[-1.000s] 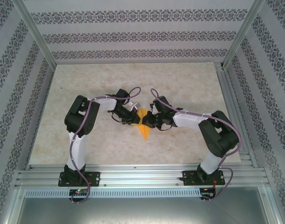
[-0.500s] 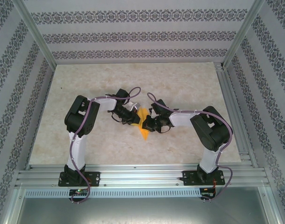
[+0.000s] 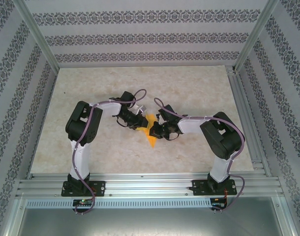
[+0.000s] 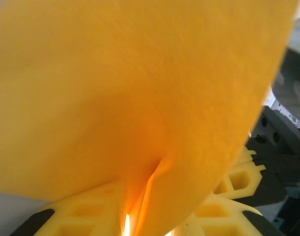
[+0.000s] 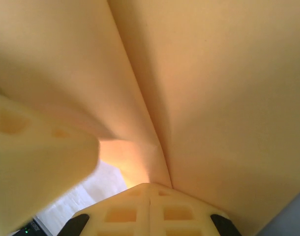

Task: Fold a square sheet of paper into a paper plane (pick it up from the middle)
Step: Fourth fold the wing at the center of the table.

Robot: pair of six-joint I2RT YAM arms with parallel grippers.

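The square sheet of paper (image 3: 150, 134) is orange-yellow and folded to a downward point, held up off the table between the two arms. My right gripper (image 3: 154, 130) is shut on its right edge; in the right wrist view the fingertips (image 5: 150, 191) meet, with the creased paper (image 5: 214, 98) running up from them. My left gripper (image 3: 141, 122) is at the paper's upper left. In the left wrist view its yellow fingers (image 4: 86, 216) stand slightly apart, and a fold of the paper (image 4: 140, 88) hangs loosely in the gap.
The beige marbled table (image 3: 91, 88) lies around the arms, inside an aluminium frame (image 3: 150, 184) with patterned walls. A blurred yellow finger (image 5: 32, 162) of the other gripper sits close at the left in the right wrist view.
The left jaws have parted from a shut grip and the left wrist has drawn slightly up and left. Earlier the right arm's elbow swung inward; the paper stays with the right gripper.
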